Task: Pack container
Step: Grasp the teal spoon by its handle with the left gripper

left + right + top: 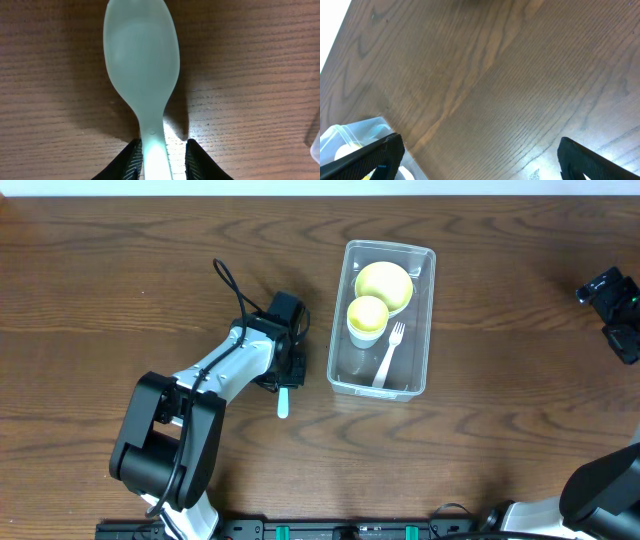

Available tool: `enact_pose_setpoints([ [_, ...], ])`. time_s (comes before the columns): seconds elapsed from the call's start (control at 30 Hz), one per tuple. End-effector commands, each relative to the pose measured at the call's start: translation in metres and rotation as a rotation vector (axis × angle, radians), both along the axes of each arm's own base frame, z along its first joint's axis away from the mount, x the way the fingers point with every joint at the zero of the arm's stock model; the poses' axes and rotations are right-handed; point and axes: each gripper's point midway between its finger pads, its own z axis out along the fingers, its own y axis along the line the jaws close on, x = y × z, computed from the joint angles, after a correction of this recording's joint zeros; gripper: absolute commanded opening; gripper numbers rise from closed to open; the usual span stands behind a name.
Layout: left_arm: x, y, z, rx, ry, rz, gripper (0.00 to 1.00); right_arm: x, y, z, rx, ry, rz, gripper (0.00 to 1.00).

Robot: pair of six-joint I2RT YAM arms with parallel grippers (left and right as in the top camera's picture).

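Beside the container (352,365), left fingers (128,165) clamp a pale spoon (142,65); right fingers (380,155) stand apart.

The dark, wood-grained bench (100,270) carries a clear container (350,370) right of its middle. A pale spoon (283,402) lies near the container's left side, apart from it. Contact with the wood is unclear.

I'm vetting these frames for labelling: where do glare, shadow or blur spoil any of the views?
Overhead: evenly lit and sharp. Left wrist: the spoon fills the frame slightly soft, its handle washed out, shadow on both sides. Right wrist: pale glare on the table at bottom, top-left corner blown white.
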Motion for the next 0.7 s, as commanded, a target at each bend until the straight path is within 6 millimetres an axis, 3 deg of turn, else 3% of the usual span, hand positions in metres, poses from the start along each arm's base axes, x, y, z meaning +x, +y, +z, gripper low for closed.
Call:
enact_pose_setpoints([
  [0.0,-0.002,-0.001,-0.001,-0.001,0.006,-0.001,0.29,-0.002,-0.002,-0.002,-0.003,0.009,-0.002,0.99],
  [0.17,-0.001,-0.001,0.0,-0.002,0.002,-0.001,0.07,-0.002,-0.002,-0.002,-0.003,0.009,-0.002,0.99],
  [0.3,0.008,-0.005,0.016,-0.017,-0.037,-0.008,0.06,-0.002,-0.002,-0.002,-0.003,0.009,-0.002,0.99],
  [0.43,0.022,-0.01,0.057,-0.038,-0.098,-0.028,0.06,-0.002,-0.002,-0.002,-0.003,0.009,-0.002,0.99],
  [0.57,0.037,-0.017,0.117,-0.077,-0.194,-0.031,0.06,-0.002,-0.002,-0.002,-0.003,0.009,-0.002,0.99],
  [0.67,0.037,-0.017,0.14,-0.091,-0.227,-0.03,0.07,-0.002,-0.002,-0.002,-0.003,0.009,-0.002,0.99],
])
